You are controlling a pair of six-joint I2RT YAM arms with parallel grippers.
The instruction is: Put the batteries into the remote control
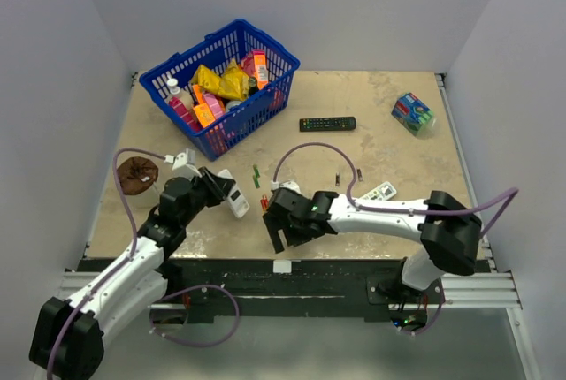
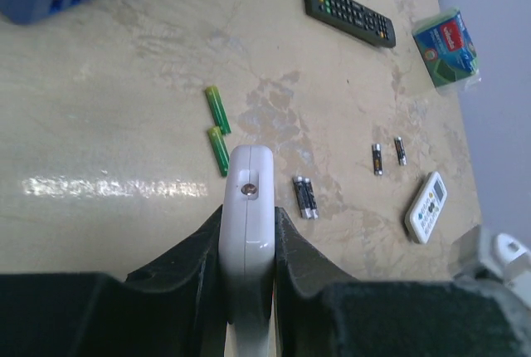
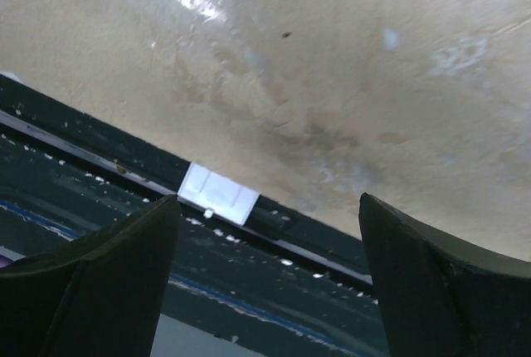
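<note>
In the top external view, the left pincer [image 1: 228, 193] is clamped on the small white rectangular remote control [image 1: 237, 201], which is held up over the front left of the beige worktop [image 1: 389, 155]. Slim green batteries [image 1: 256, 175] and a red-orange battery [image 1: 263, 205] lie just beside it. The right pincer [image 1: 287, 237] hangs spread wide and empty at the near edge. A blue plastic basket [image 1: 256, 110] stands at the back, with a long black remote [image 1: 327, 124] to its right.

In the left wrist view, the black fingers [image 2: 199, 257] press both sides of the remote control, seen edge-on. Two green batteries lie beyond its tip. A touching pair of dark batteries [image 2: 304, 198] lies to the right of the tip.

In the right wrist view, the pincer's fingers [image 3: 99, 282] stand well apart with nothing between them, above the worktop's front edge.
</note>
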